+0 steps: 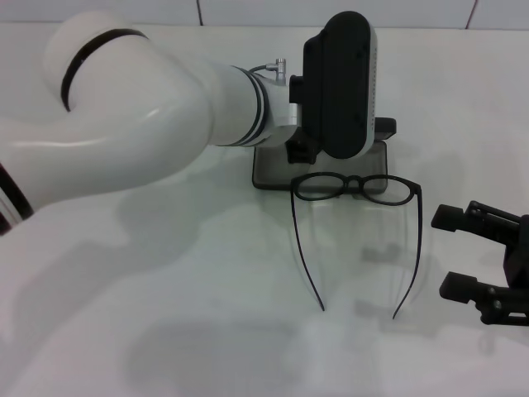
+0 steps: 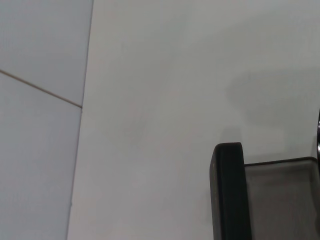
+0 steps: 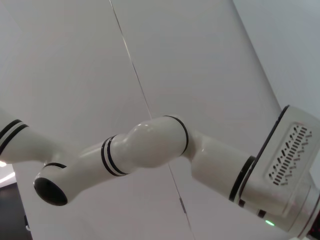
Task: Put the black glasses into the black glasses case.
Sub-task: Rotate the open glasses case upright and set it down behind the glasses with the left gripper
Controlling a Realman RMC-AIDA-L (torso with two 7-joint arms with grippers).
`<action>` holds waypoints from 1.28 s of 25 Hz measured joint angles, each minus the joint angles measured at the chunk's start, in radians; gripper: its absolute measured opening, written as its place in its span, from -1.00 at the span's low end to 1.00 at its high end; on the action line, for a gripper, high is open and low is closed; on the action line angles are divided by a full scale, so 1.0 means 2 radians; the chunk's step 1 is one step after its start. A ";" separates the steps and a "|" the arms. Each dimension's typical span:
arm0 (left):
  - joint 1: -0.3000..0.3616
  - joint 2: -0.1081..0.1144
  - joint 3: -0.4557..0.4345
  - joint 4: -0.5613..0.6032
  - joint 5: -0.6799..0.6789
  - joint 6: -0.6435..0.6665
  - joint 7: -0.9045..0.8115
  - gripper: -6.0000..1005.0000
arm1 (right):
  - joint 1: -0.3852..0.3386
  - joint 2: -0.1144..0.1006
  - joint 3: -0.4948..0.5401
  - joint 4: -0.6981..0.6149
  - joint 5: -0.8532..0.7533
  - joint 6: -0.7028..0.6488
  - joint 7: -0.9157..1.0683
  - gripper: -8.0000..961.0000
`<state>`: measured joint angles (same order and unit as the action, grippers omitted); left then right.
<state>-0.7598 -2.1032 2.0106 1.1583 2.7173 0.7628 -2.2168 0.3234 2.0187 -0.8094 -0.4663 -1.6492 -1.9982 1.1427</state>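
The black glasses [image 1: 355, 187] lie on the white table with their temple arms unfolded and pointing toward me. Their front touches or overlaps the near edge of the black glasses case [image 1: 271, 171], which lies open with its grey lining showing. My left gripper [image 1: 339, 141] hangs over the case, and its black body hides most of the case. The left wrist view shows one end wall of the case [image 2: 227, 192] and its grey lining. My right gripper [image 1: 446, 252] is open and empty, well above the table, to the right of the glasses' right temple arm.
The white table [image 1: 207, 314] stretches in front of and left of the glasses. My left arm [image 1: 149, 124] spans the upper left of the head view. A tiled wall [image 1: 331, 10] runs behind the table. The right wrist view shows only the left arm [image 3: 150, 150] and the walls.
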 joint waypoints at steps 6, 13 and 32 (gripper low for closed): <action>-0.017 -0.002 0.000 -0.030 -0.002 -0.008 -0.020 -0.59 | 0.000 0.000 0.000 0.000 0.001 0.003 0.000 0.78; -0.024 -0.001 0.000 -0.045 -0.012 -0.021 -0.027 -0.59 | -0.002 -0.001 0.000 0.000 0.001 0.004 -0.001 0.78; -0.020 0.001 0.000 -0.039 -0.011 -0.027 -0.035 -0.36 | -0.010 0.000 0.001 0.001 0.001 -0.001 0.001 0.78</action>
<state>-0.8002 -2.1021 2.0106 1.0800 2.6957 0.7098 -2.2876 0.3037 2.0182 -0.8068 -0.4651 -1.6476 -2.0005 1.1454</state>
